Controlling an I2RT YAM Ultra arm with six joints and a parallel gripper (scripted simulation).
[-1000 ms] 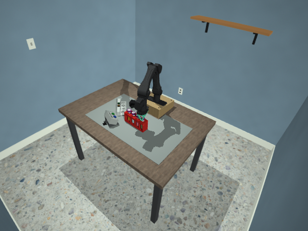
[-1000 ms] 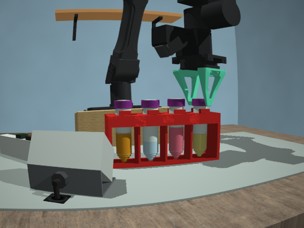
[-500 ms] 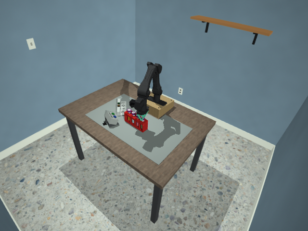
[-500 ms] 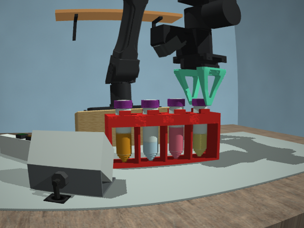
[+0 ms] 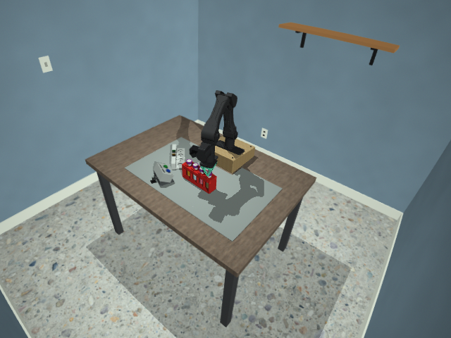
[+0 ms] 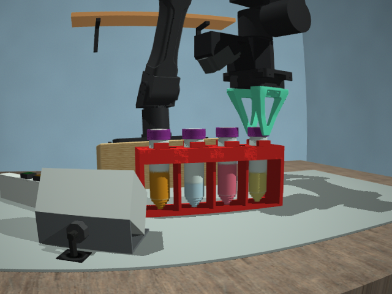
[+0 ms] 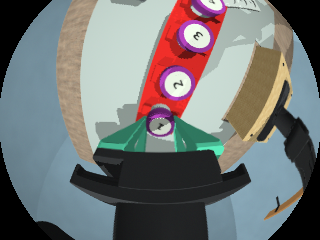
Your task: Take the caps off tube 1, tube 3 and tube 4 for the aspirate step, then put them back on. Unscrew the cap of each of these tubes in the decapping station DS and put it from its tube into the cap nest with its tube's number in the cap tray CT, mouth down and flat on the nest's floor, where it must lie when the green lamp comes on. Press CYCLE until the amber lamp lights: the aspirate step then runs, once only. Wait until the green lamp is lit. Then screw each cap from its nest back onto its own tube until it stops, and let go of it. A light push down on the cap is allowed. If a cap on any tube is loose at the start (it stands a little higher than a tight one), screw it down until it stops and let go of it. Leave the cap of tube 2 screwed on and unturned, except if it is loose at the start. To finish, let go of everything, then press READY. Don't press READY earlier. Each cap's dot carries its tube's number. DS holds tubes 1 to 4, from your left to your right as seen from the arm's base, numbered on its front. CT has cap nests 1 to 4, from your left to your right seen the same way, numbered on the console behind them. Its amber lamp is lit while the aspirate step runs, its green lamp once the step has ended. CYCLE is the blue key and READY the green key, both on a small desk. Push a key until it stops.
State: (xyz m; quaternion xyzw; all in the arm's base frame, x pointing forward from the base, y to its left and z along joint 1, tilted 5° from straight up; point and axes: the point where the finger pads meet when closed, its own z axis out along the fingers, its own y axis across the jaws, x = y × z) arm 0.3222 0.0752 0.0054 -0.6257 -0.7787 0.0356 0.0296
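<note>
The red decapping station (image 6: 209, 177) holds four tubes with purple caps. My gripper (image 6: 258, 131) points straight down over the tube at the right end in the exterior view. Its green fingers are shut on that tube's cap, cap 1 (image 7: 160, 123), which sits on its tube. The wrist view shows the dot marked 1 between the fingers. Cap 2 (image 7: 178, 83), cap 3 (image 7: 196, 36) and cap 4 (image 7: 208, 3) sit on their tubes further along the row. The cap tray (image 5: 177, 155) stands behind the station; its nests are hard to make out.
A wooden box (image 5: 235, 154) lies by the arm's base, behind the station.
</note>
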